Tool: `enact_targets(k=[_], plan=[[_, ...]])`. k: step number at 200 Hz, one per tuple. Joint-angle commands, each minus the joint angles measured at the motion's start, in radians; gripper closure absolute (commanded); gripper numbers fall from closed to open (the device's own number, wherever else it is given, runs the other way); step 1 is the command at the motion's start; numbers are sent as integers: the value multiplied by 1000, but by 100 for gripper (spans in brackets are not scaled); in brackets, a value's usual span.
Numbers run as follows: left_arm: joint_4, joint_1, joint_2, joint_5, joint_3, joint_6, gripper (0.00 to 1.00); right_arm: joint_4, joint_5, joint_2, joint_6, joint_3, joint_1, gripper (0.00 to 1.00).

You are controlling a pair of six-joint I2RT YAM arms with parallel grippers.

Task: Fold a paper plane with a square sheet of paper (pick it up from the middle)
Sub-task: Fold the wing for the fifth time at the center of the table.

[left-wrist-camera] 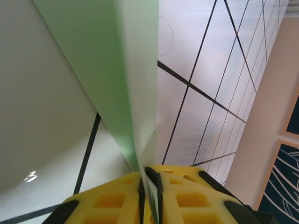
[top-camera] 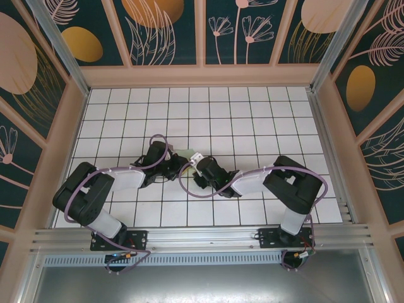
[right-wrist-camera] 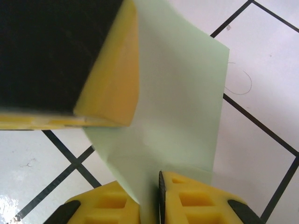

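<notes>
Here, in the top view, the left arm reaches from its base toward the middle of the white grid table (top-camera: 252,120). The left gripper (top-camera: 178,162) ends at the edge of the sheet of paper (top-camera: 187,151). In the left wrist view its 2 yellow fingers (left-wrist-camera: 112,203) are drawn narrow, and the pale green sheet's near edge is caught in the slit between them. From there the paper runs away from the jaws as a folded ridge.

To the right in the top view, the right gripper (top-camera: 195,161) meets the sheet from the other side, and the 2 grippers nearly touch. In the right wrist view its jaws are also narrow and closing on the sheet's lower edge. There, 1 finger (right-wrist-camera: 112,79) of the left gripper overlaps the paper's upper left part.
</notes>
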Motion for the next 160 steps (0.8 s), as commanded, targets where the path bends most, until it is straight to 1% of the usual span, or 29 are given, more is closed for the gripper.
enact_targets(k=[1,18,38,56,69,84,98,142,160], plan=[[-84,40,-74,-15,29,28,76,29,-37,-18,9,5,-13,84],[-154,74,-128,-56,37,64,65,28,-105,-31,25,-2,-33,85],[-226,105,-193,-113,33,93,55,24,-194,-44,51,-4,-60,87],[-264,120,-250,-161,20,104,48,22,-292,-54,86,-1,-92,88],[-261,120,-288,-192,1,104,44,27,-358,-61,112,-3,-117,89],[-236,120,-325,-203,-28,108,42,36,-438,-67,144,-3,-143,89],[-181,120,-348,-188,-64,119,42,48,-508,-63,174,-2,-166,89],[49,113,-341,-56,-172,123,45,90,-663,-21,276,8,-216,90],[132,95,-331,-44,-204,114,46,114,-719,1,321,11,-231,90]])
